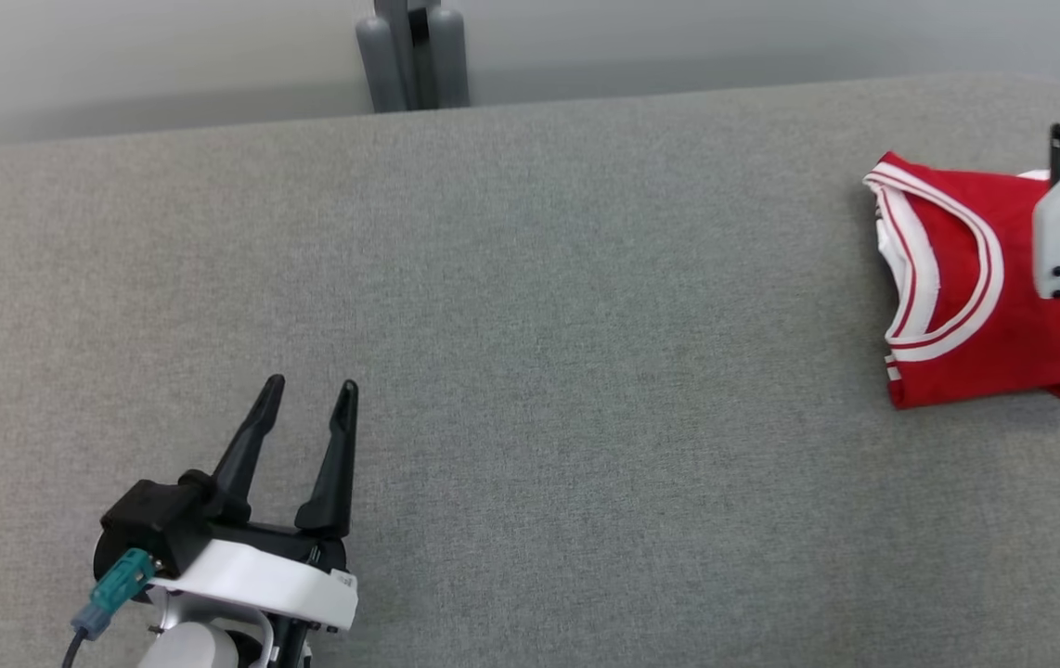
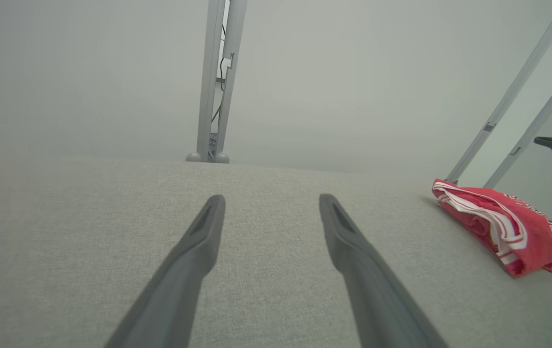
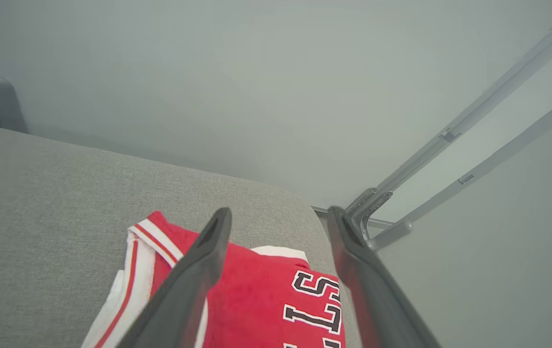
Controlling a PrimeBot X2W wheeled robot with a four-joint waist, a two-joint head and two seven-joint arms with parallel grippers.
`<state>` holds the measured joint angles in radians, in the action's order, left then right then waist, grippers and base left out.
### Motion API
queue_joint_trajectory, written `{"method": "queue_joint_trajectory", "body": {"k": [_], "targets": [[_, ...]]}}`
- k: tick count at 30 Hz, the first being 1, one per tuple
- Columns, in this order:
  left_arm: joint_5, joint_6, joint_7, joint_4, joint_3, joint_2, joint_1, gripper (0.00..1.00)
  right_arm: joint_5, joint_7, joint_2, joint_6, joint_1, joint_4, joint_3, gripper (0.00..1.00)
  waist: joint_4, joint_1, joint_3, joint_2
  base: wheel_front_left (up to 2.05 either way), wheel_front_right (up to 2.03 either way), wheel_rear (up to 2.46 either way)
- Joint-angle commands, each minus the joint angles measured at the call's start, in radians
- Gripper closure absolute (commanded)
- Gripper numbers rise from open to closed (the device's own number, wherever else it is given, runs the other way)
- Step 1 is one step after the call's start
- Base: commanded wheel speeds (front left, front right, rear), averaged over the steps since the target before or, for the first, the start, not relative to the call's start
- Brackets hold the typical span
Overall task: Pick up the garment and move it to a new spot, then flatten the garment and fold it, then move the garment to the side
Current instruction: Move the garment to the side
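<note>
Head looks down; wrists look low along table (image 1: 530,325); all share garment (image 1: 985,371).

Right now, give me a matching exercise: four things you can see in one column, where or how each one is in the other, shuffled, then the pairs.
1 left tool
2 right tool
3 garment
4 grey post

A folded, at the right end of the table
B open, at the near left
C open, over the garment
D upright, beyond the far edge

Pairs: 1-B, 2-C, 3-A, 4-D
</note>
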<state>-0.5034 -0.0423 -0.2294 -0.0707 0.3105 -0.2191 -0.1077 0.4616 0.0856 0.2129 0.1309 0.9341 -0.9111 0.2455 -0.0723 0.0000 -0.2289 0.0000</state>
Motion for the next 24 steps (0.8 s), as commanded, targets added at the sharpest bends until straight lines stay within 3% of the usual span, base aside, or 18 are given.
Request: {"method": "queue_joint_trajectory", "body": {"k": [1, 15, 24], "targets": [[-0.014, -0.006, -0.001, 0.004, -0.013, -0.005, -0.019, 0.00, -0.026, -0.047, -0.015, 0.000, 0.005, -0.007, -0.010, 0.00, -0.007, 0.0000, 0.036, 0.0000, 0.00, 0.00, 0.00], [-0.042, -0.057, -0.017, -0.004, -0.083, -0.002, 0.020, 0.00, -0.213, -0.275, -0.125, 0.000, -0.126, 0.028, -0.105, 0.00, 0.001, 0.0000, 0.176, 0.0000, 0.00, 0.00, 0.00], [-0.014, -0.101, -0.027, 0.006, -0.112, -0.016, 0.081, 0.00, -0.365, -0.312, -0.159, 0.000, -0.346, 0.234, -0.182, 0.00, 0.018, 0.0000, 0.200, 0.0000, 0.00, 0.00, 0.00]]}}
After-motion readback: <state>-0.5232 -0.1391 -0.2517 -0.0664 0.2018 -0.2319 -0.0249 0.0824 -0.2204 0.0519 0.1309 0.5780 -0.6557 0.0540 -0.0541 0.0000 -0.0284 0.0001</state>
